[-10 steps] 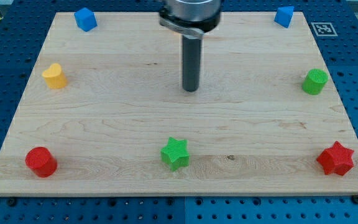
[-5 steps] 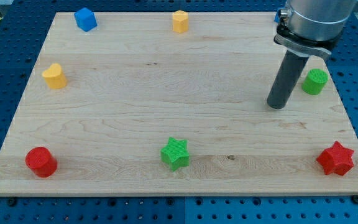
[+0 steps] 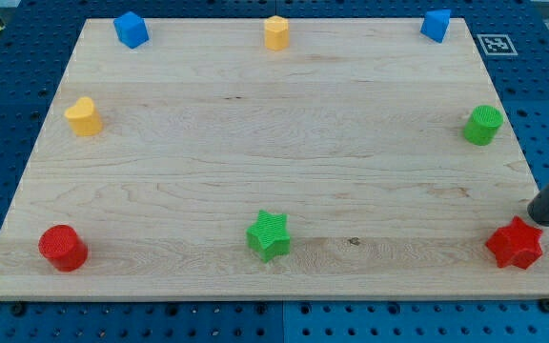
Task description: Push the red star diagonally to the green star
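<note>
The red star lies near the board's bottom right corner. The green star lies at the bottom middle, far to the red star's left. My dark rod enters from the view's right edge, and my tip rests just above and to the right of the red star, close to it or touching it.
On the wooden board: a red cylinder at bottom left, a yellow block at left, a blue cube at top left and a blue triangular block at top right, a yellow block at top middle, a green cylinder at right.
My rod has swept from the board's upper middle to the right and down, ending beside the red star. No block has moved.
</note>
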Controlling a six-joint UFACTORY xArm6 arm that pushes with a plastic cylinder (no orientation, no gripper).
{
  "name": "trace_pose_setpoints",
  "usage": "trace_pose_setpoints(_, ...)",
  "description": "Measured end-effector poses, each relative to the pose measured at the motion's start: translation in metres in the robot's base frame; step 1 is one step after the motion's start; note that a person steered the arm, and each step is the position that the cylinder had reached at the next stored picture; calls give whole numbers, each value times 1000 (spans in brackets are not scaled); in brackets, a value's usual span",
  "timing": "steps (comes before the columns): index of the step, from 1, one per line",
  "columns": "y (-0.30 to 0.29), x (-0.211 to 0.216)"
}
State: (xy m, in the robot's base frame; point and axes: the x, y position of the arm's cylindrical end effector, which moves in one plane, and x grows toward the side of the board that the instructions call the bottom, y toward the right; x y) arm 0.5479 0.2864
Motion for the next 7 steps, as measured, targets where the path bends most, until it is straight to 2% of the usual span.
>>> trace_pose_setpoints(2, 4, 43)
trace_pose_setpoints(7, -13, 47)
